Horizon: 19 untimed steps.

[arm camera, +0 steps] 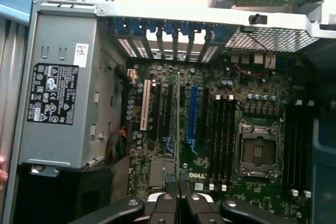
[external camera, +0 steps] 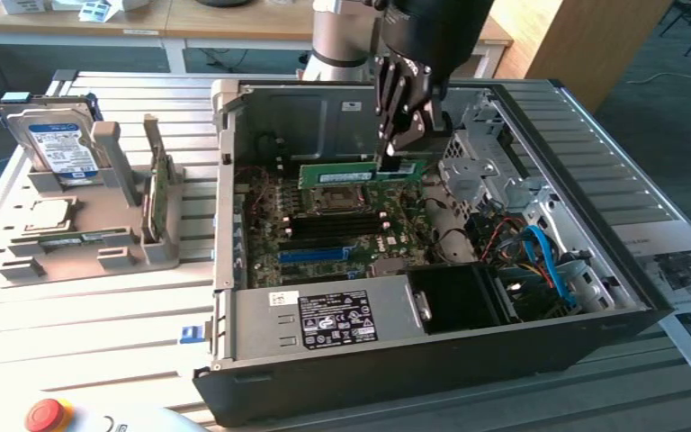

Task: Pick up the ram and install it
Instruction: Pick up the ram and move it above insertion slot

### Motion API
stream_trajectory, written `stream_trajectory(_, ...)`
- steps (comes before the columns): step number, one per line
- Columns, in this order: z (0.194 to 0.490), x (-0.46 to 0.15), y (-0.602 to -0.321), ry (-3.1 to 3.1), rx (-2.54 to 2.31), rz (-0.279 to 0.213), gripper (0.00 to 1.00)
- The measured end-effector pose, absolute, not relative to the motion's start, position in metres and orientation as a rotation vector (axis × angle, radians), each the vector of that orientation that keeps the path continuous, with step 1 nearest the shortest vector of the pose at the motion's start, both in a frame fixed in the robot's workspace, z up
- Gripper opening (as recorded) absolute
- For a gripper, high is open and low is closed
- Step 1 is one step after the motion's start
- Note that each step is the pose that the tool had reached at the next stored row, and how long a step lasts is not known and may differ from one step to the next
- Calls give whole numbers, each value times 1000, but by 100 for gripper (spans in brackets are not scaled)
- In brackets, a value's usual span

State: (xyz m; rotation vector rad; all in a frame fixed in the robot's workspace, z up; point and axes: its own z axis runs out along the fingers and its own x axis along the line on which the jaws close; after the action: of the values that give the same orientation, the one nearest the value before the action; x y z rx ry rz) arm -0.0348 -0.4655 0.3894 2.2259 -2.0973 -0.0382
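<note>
The ram point(external camera: 343, 173), a narrow green board, hangs level inside the open computer case point(external camera: 633, 297), just above the motherboard's CPU socket point(external camera: 334, 200). My gripper point(external camera: 396, 162) comes down from above and is shut on the stick's end at the exterior view's right. In the wrist view the fingers point(arm camera: 163, 205) are pressed together, with the ram's thin edge point(arm camera: 177, 129) running out from between them over the motherboard. Black memory slots point(arm camera: 220, 129) lie beside the CPU socket point(arm camera: 257, 150).
A grey power supply point(external camera: 321, 315) fills the case's near corner, and blue cables point(external camera: 550, 261) lie at the exterior view's right. Left of the case, a grey stand point(external camera: 105, 243) holds a hard drive point(external camera: 60, 144) and a CPU chip point(external camera: 48, 214). A red button point(external camera: 48, 414) sits at the front.
</note>
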Motion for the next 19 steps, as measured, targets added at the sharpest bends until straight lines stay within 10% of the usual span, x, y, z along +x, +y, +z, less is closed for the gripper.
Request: stream_trajectory(19, 380, -31, -399, -2097, 2225, -37, 12)
